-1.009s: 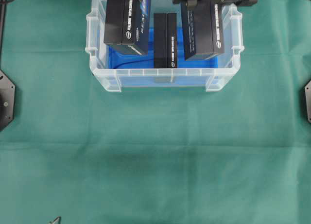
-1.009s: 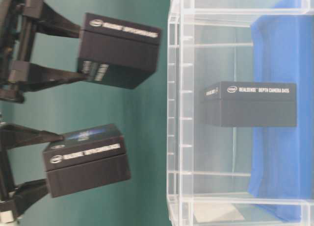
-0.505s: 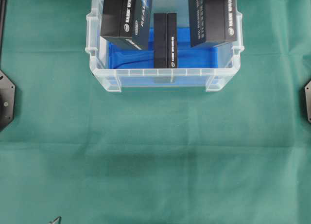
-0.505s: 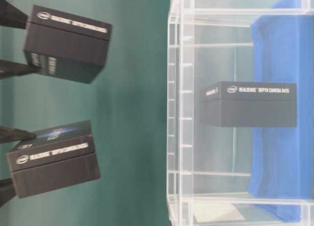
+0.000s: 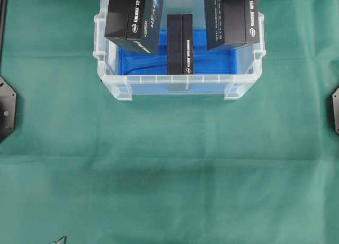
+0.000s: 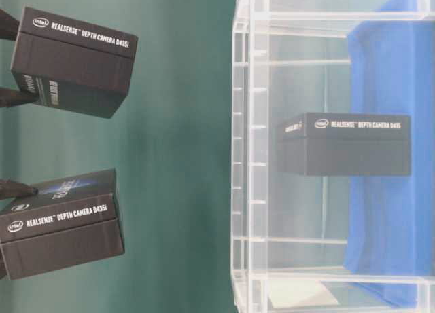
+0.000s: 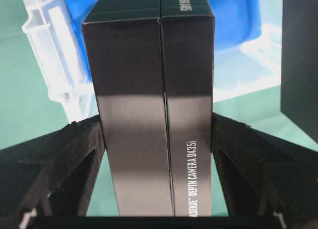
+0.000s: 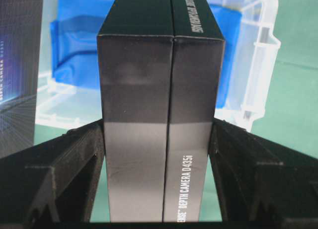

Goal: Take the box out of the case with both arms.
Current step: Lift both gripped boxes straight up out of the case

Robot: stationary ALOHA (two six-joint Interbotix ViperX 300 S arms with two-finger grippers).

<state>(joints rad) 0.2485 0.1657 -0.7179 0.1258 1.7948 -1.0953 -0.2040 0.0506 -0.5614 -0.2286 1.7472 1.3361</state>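
Reading "REALSENSE DEPTH CAMERA D435i", lifted box (image 6: 71, 62) shows Intel logo.

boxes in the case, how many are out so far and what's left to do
Two boxes are lifted clear above the case: the left gripper clamps the left box, the right gripper clamps the right box. Neither is set down yet. A third box stands on the blue sheet inside, waiting.

Robotics lab bench setup. Table (image 5: 169, 175) fully draped in plain green cloth. Black arm-base mounts sit at the left edge (image 5: 6, 109) and right edge (image 5: 335, 110). Clear plastic case (image 5: 179, 86) holds a black box (image 5: 180, 43) printed "RealSense Depth Camera". No household furnishings visible.
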